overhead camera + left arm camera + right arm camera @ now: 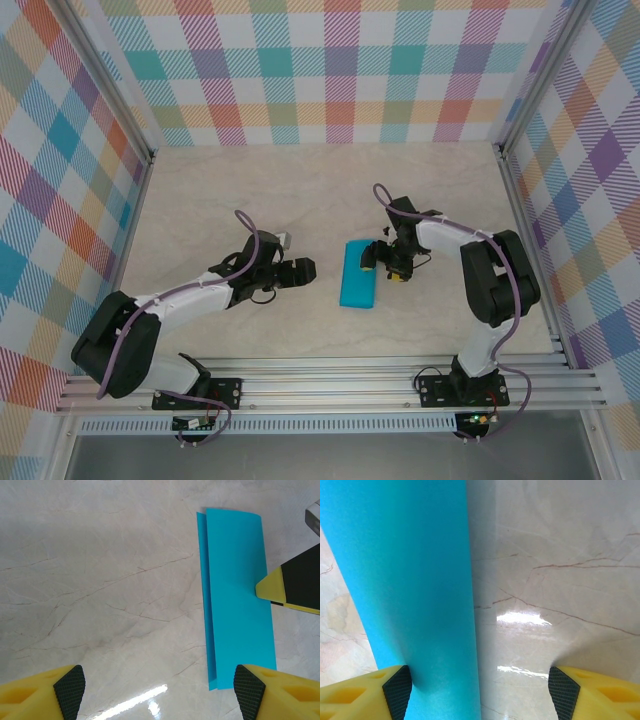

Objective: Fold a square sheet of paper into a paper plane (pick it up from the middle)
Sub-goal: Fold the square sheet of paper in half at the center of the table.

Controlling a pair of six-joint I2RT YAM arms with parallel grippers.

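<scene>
Top external view: the thin teal-blue sheet of paper (357, 273), folded to a narrow rectangle, is seen on the beige marbled table (300, 190) between both claws, its long axis running 12 to 6 o'clock. The left gripper (303, 270) is held open and apart, the sheet at its 3 o'clock; the right gripper (383, 262) is nearer, at the sheet's 3 o'clock edge.

Left wrist view: the sheet (237, 595) is found at 1 o'clock of the spread left gripper (159, 690), one yellow right fingertip (272, 586) touching its far edge.

Right wrist view: the right gripper (480, 692) is spread wide with nothing gripped; the sheet (405, 580) runs from 11 o'clock to the 7 o'clock pad (399, 690), judged to touch it.
</scene>
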